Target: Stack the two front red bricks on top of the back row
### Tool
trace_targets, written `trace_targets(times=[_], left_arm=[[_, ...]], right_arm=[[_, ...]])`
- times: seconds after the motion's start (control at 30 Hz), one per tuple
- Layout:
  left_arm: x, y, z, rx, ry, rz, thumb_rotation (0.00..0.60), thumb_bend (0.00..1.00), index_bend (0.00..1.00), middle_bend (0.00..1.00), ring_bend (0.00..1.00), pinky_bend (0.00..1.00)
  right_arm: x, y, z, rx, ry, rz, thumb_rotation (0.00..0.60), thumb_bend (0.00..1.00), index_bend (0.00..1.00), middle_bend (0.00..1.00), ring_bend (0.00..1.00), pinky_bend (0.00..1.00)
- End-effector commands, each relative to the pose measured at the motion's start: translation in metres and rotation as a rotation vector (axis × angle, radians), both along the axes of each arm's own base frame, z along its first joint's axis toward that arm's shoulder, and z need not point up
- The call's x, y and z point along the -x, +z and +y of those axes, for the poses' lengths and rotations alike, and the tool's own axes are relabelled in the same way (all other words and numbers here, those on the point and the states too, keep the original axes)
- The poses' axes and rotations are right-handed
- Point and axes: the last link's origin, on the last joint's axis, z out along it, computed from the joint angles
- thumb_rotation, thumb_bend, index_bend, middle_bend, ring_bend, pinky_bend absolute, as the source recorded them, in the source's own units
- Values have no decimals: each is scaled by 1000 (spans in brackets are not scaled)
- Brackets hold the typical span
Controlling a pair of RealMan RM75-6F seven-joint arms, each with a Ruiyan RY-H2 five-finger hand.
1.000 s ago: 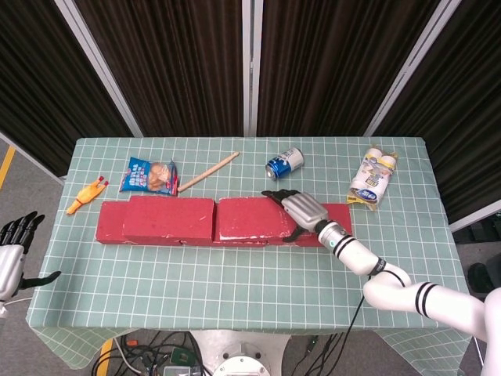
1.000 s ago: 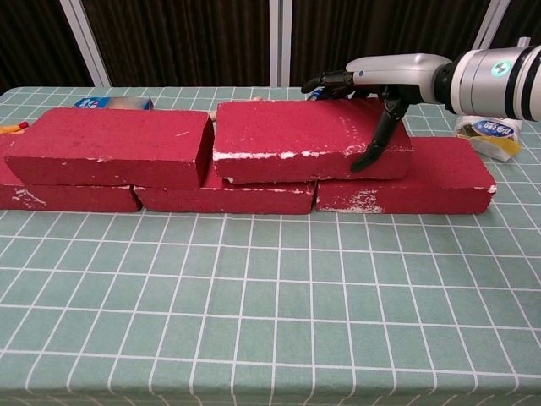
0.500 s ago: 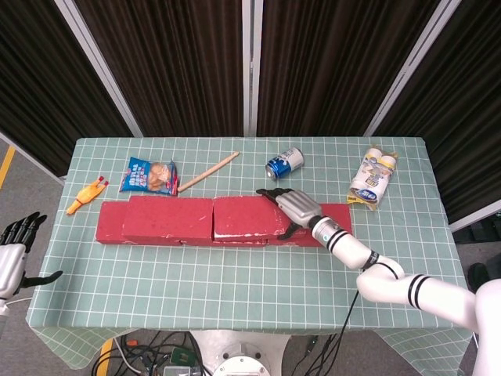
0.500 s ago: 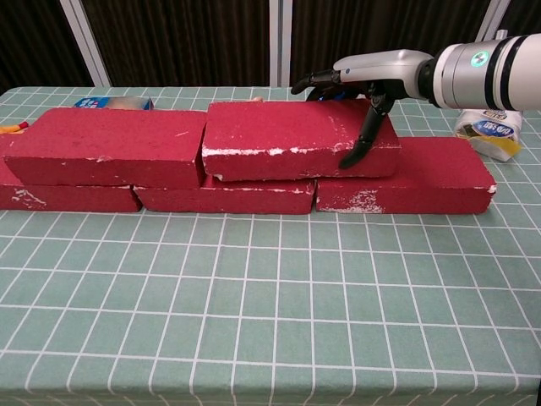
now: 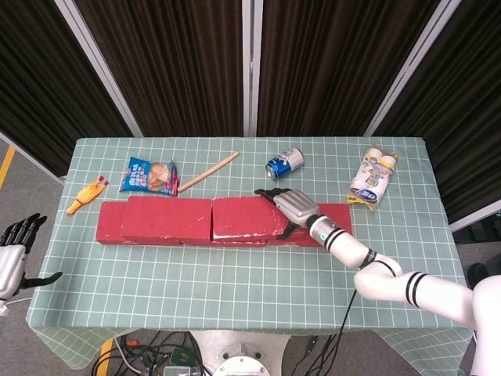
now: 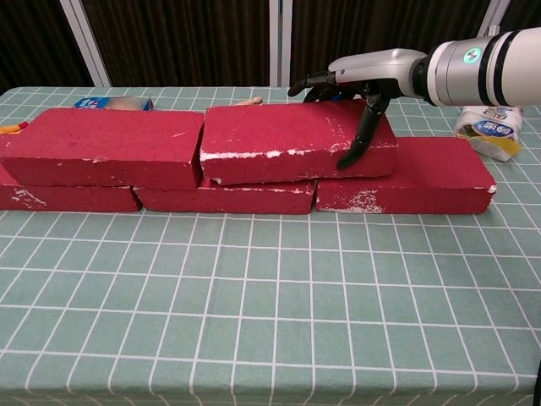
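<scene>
The right hand (image 6: pixel 363 72) grasped the right end of the upper brick (image 6: pixel 292 142), whose long axis ran left-right; the distant left hand (image 5: pixel 14 251) was released.

The robot's right arm reaches in from the lower right across the desk (image 5: pixel 235 274), its wrist level and its right hand (image 6: pixel 365 74) laid palm-down over the right end of the upper red brick (image 6: pixel 292 139), fingers draped past the far edge and the thumb (image 6: pixel 362 135) pressed down the brick's near face. The left hand (image 5: pixel 14 249) hangs off the desk's left edge, dark fingers spread apart and holding nothing.
</scene>
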Motion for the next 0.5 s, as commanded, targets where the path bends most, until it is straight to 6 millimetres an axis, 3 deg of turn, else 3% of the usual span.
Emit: trace_targets(times=[0.03,0.5], left_arm=[[1,0,0,2,2,-1,600,11,15,0,0,0],[3,-1,-1,10,13,-1,600,11,16,0,0,0]], right_arm=[[0,-1,0,1,-1,0,600,22,0,158,111,159],[-3,-6,0,5,-6,-4,600,29,0,151,101,143]])
